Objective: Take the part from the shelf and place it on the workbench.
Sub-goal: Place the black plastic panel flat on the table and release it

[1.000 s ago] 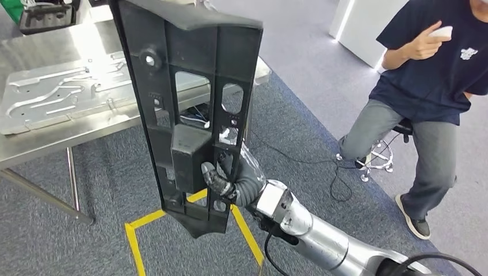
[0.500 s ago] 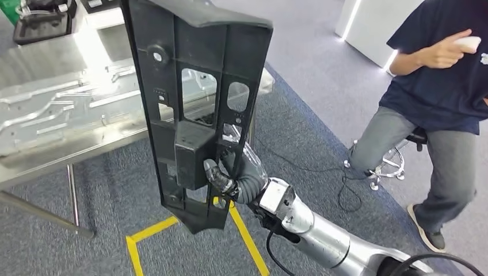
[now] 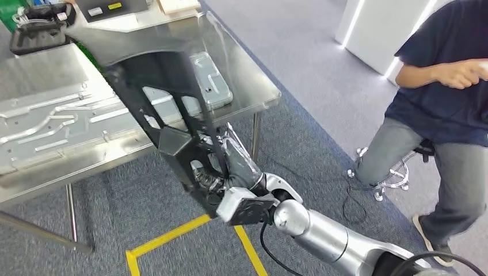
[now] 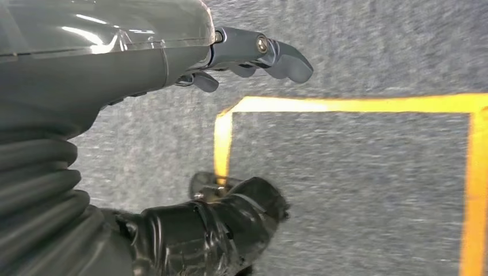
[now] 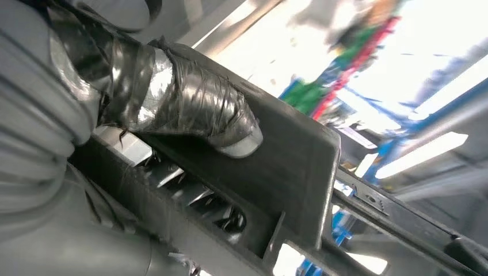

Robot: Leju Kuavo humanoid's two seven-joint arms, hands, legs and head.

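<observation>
— What's it got hold of?

— A long black moulded plastic panel (image 3: 167,109), ribbed, with cut-out windows and a boxy lump near its lower end. The right hand (image 3: 221,169) grips that lower end, fingers (image 3: 202,177) wrapped in dark tape and closed round the plastic. The panel leans over the near edge of the shiny steel bench (image 3: 253,95), its top reaching above the benchtop.

— What's on the bench?

— A flat silver metal plate with raised curved channels (image 3: 52,123), and a black tray-like piece (image 3: 37,31) at the far corner.

— Room to move?

— Grey carpet with yellow tape lines (image 3: 172,233) below the arm. A person in a dark shirt and grey trousers (image 3: 443,115) sits off to the right, well apart from the panel.

— The wrist cameras?

— The right one shows the taped thumb (image 5: 190,109) pressed flat on the panel's matte face. The left one shows the left hand (image 4: 230,132) above the carpet, fingers apart, holding nothing.
</observation>
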